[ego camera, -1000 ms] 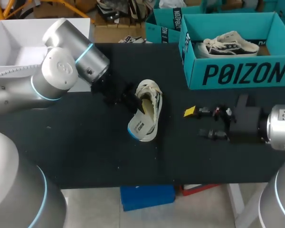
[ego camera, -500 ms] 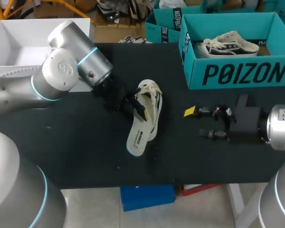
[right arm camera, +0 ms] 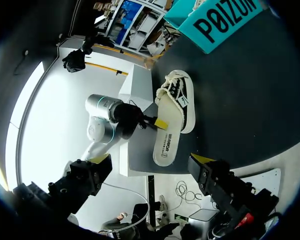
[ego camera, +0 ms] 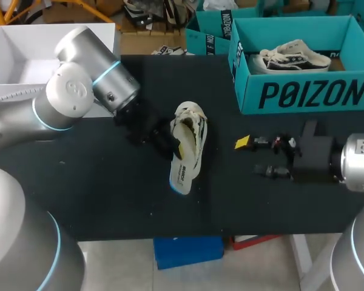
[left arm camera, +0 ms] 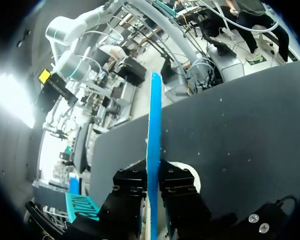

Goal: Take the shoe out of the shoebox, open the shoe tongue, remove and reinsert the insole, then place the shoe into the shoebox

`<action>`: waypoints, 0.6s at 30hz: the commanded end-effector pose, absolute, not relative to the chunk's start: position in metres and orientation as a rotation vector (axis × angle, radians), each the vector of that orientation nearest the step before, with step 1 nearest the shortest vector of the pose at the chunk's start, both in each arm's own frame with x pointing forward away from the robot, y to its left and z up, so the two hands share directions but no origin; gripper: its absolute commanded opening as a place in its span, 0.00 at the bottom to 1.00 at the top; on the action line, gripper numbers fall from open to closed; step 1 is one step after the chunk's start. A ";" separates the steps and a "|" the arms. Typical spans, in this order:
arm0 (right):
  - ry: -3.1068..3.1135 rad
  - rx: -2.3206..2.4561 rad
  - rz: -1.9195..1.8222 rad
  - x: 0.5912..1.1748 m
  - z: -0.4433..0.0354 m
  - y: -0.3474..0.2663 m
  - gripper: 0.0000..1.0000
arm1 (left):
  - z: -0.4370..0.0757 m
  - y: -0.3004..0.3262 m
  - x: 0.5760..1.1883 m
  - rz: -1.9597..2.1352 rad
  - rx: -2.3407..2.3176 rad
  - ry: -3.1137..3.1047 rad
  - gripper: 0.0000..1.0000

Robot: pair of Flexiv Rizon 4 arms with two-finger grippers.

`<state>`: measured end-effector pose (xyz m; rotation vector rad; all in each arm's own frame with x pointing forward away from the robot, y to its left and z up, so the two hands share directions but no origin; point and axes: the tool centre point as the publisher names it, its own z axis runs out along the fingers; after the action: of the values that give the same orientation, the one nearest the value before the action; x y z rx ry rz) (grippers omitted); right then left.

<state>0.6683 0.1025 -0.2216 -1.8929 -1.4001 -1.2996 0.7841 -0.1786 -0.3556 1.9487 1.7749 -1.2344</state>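
While the cream canvas sneaker lies on the black bench near the teal cardboard shoebox, the left claw pinches its white, blue-backed insole, which juts beyond the shoe. The right claw hangs open and empty.

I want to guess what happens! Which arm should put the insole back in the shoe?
Left, probably. The left gripper is shut on the insole, right at the shoe. The right gripper is open, empty and off to the side.
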 end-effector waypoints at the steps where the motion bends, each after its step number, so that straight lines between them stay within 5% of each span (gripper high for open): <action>1: -1.400 -1.892 -1.300 0.668 -0.222 0.102 1.00 | -0.358 -0.175 0.779 -1.271 1.934 1.756 0.00; 18: -1.400 -1.892 -1.300 0.668 -0.222 0.102 1.00 | -0.358 -0.175 0.781 -1.432 1.851 1.730 0.00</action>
<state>0.6682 0.1024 -0.2216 -1.8929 -1.4001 -1.2996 0.7778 -0.1728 -0.3561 1.8497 1.7293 -1.4331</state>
